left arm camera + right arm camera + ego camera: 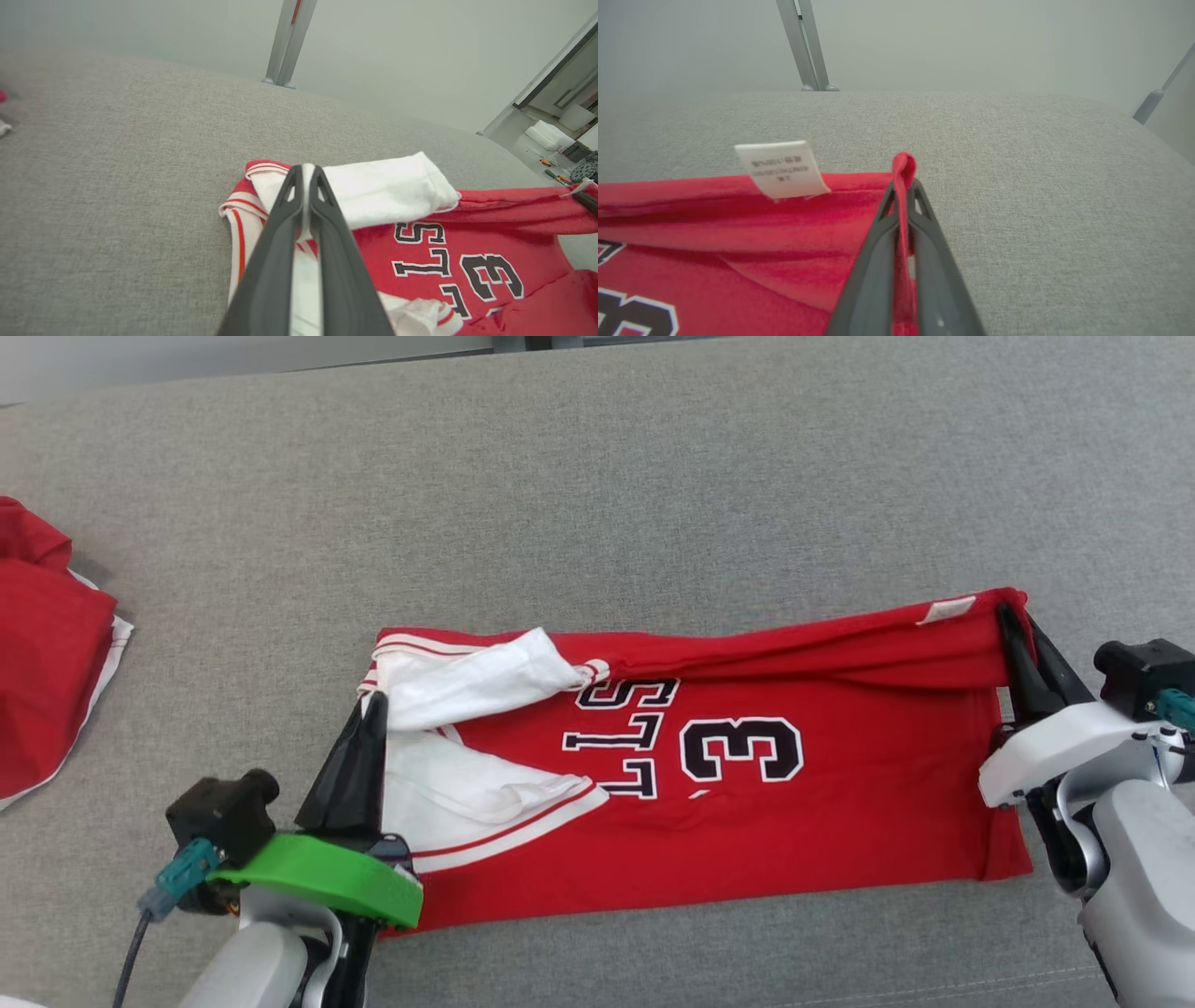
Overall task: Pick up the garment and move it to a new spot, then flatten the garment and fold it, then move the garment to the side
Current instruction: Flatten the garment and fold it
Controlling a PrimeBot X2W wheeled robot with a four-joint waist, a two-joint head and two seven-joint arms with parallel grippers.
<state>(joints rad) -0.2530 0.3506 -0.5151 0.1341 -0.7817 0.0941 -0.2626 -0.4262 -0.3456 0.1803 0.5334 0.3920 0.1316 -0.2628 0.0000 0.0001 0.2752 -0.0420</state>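
The garment (747, 821) is a red jersey with white trim and black lettering, lying sideways on the grey surface. Its far long edge is turned over toward me. My left gripper (373, 702) is shut on the white shoulder end at the jersey's left; the left wrist view shows white cloth pinched between the dark fingers of that gripper (306, 170). My right gripper (1008, 614) is shut on the red hem corner at the right, beside a white label (948, 609). In the right wrist view, red cloth (738, 233) sticks out past the fingertips of the right gripper (904, 179).
A second red and white garment (47, 663) lies heaped at the left edge of the grey padded surface (607, 495). Bare grey surface stretches behind the jersey and in front of it. Metal posts (289, 42) rise beyond the far edge.
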